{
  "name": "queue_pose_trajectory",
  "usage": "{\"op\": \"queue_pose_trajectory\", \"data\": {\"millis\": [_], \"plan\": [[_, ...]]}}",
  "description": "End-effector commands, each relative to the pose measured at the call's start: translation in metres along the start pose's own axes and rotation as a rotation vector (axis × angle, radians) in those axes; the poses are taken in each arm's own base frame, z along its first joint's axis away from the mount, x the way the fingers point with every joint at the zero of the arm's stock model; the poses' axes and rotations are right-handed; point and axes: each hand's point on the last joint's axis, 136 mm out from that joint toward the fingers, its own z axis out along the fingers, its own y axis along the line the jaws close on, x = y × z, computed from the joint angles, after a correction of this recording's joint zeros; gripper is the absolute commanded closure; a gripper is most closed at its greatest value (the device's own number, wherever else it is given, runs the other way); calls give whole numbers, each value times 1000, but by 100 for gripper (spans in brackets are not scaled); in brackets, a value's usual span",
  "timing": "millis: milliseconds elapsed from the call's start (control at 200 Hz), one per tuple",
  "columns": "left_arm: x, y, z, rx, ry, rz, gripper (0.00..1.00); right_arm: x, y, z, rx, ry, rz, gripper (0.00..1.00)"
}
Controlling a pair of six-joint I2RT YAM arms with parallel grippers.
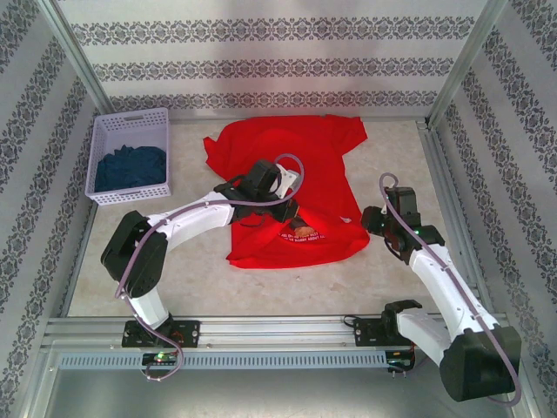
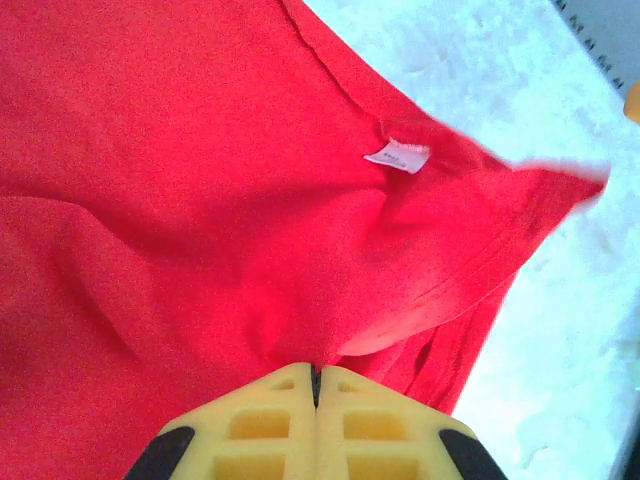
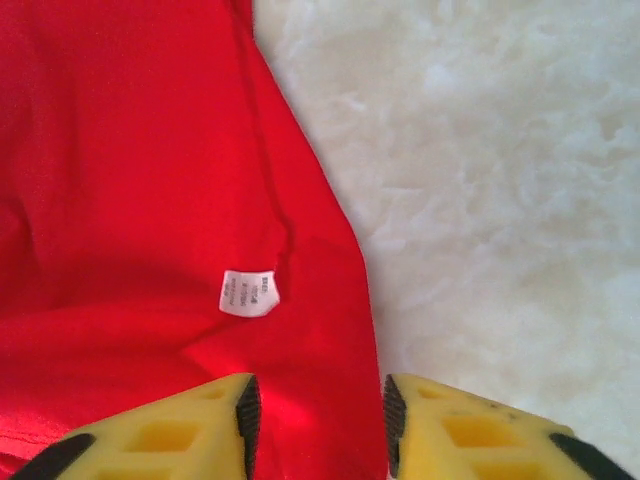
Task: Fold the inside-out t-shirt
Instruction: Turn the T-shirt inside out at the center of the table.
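Note:
The bright red inside-out t-shirt (image 1: pixel 287 165) lies spread on the table's middle, its lower part folded over so a white printed graphic (image 1: pixel 300 235) shows near the front hem. My left gripper (image 1: pixel 294 212) reaches over the shirt's middle; in the left wrist view its yellow fingers (image 2: pixel 268 415) are shut on a pinch of the red cloth (image 2: pixel 200 200), with a small white care tag (image 2: pixel 397 156) beyond. My right gripper (image 3: pixel 316 420) hovers open over the shirt's right edge (image 3: pixel 320 300), the cloth between its fingertips (image 3: pixel 230 420) and the white tag (image 3: pixel 248 293) just ahead.
A white plastic basket (image 1: pixel 100 161) holding a dark blue cloth (image 1: pixel 130 168) stands at the back left. Metal frame rails run along the table's right side (image 1: pixel 435 165) and front (image 1: pixel 261 331). Bare pale tabletop (image 1: pixel 392 157) lies right of the shirt.

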Motion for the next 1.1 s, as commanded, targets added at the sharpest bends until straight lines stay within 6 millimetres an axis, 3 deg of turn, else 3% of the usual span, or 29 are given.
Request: {"op": "queue_pose_trajectory", "data": {"millis": [0,110,250,335,500,585,749,829,1049,1094], "plan": [[-9,-8,-3,59,-37,-83,100,-13,30,-23,-40,-120,-209,46],[-9,-8,-6,52,-41,-75,100,-1,83,-30,-265,-171,-365,38],[-9,-8,-8,50,-43,-69,100,22,135,-14,-493,-85,-416,22],[-9,-7,-10,42,-46,-66,100,30,151,1,-530,-82,-447,19],[-8,-7,-13,39,-52,-65,100,38,160,32,-540,-62,-422,21],[-8,-6,-14,39,-53,-67,100,42,159,49,-513,-50,-411,33],[-5,-1,-16,35,-54,-75,100,44,149,64,-445,-51,-413,84],[-3,1,-15,34,-53,-63,100,43,150,61,-458,-61,-417,100],[8,4,-6,43,-6,25,100,42,154,53,-506,-64,-411,100],[10,4,-3,46,6,42,96,41,153,52,-511,-63,-404,100]]}}
